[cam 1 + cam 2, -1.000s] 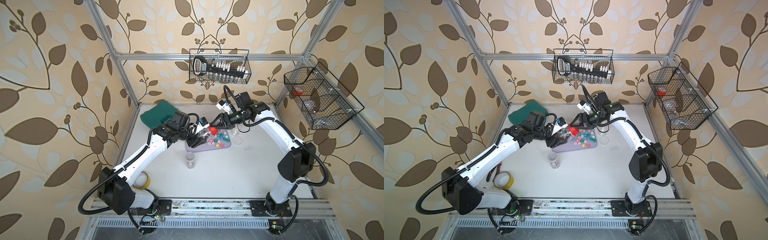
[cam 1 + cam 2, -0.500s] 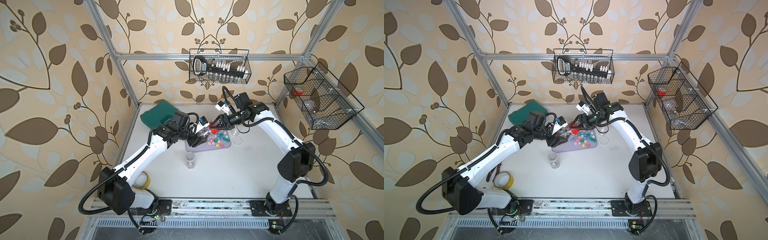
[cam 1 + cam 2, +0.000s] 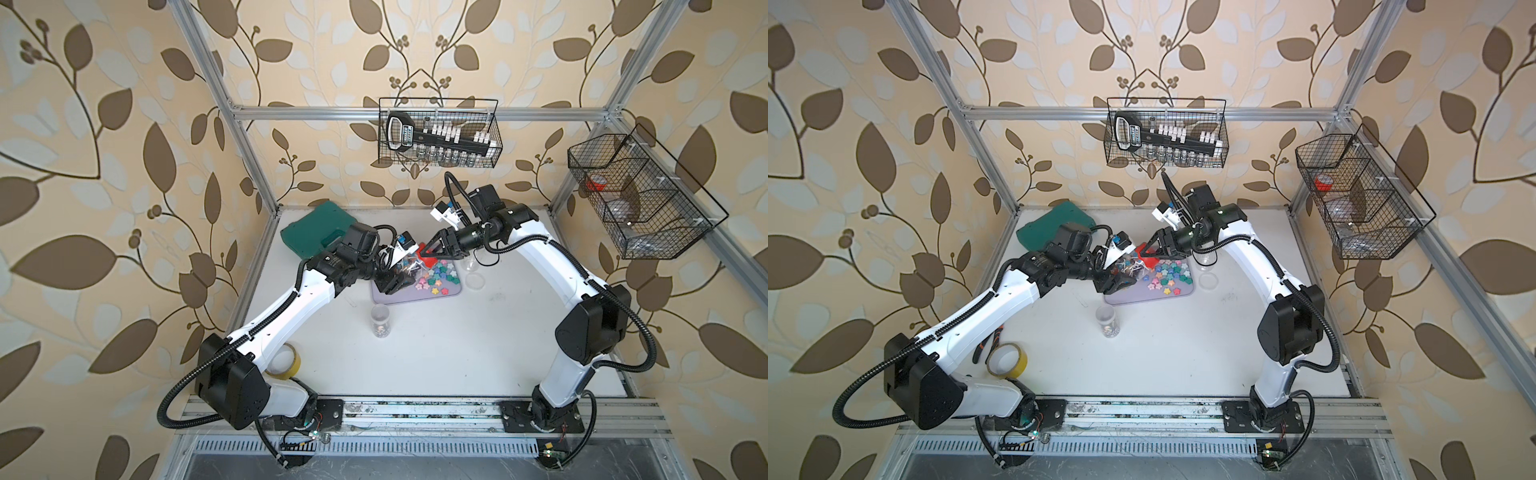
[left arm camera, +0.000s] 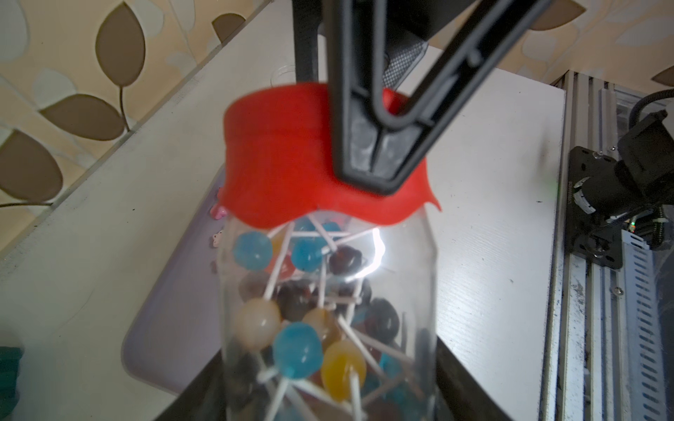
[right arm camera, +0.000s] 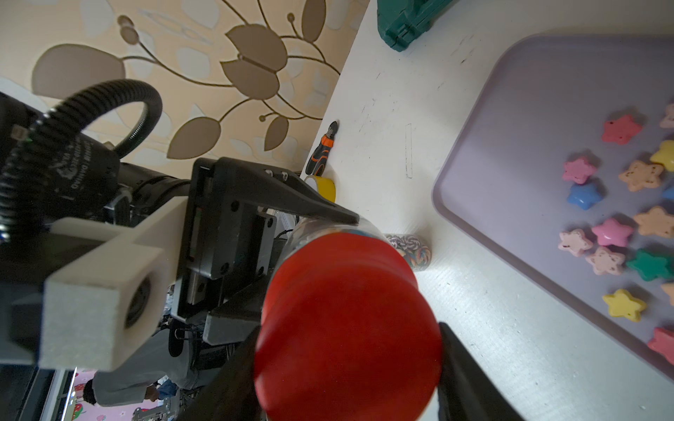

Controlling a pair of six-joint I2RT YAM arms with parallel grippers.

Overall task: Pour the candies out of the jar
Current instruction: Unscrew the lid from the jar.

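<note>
The step in hand is uncapping, and no pouring has begun. With the robot bases at 6 o'clock in both top views, the left gripper [image 3: 390,282] is clamped on the body of a clear jar [image 4: 328,310]. It holds the jar tilted above the 9 o'clock end of the lilac tray [image 5: 510,109]. The jar is full of ball lollipops [image 4: 297,350] on white sticks, and its red lid [image 4: 284,160] is on, pointing toward 2 o'clock. The right gripper [image 3: 424,252] reaches in from that side. Its jaws straddle the lid at medium width, close against both sides, but I cannot tell whether they pinch it yet.

The next move probably calls for a firm pinch, then pulling or twisting the lid off while the left arm keeps the jar steady. After that the mouth can be tipped down over the tray.

Counted from near to far:
- One yellow tape roll [image 3: 1007,359] and one pair of pliers [image 3: 986,345] lie at 7 o'clock near the front edge.
- One upright jar of swirl lollipops [image 3: 380,322] stands uncapped, just short of the tray.
- One tray carries star-shaped candies [image 5: 611,231]. At least fifteen show in the right wrist view, some cut by the frame.
- Two clear pieces [image 3: 473,280] lie at 3 o'clock beside the tray, seemingly an emptied jar and its lid.
- One green case [image 3: 316,230] sits at 11 o'clock.
- Two wire baskets [image 3: 438,137] hang on the frame.
</note>
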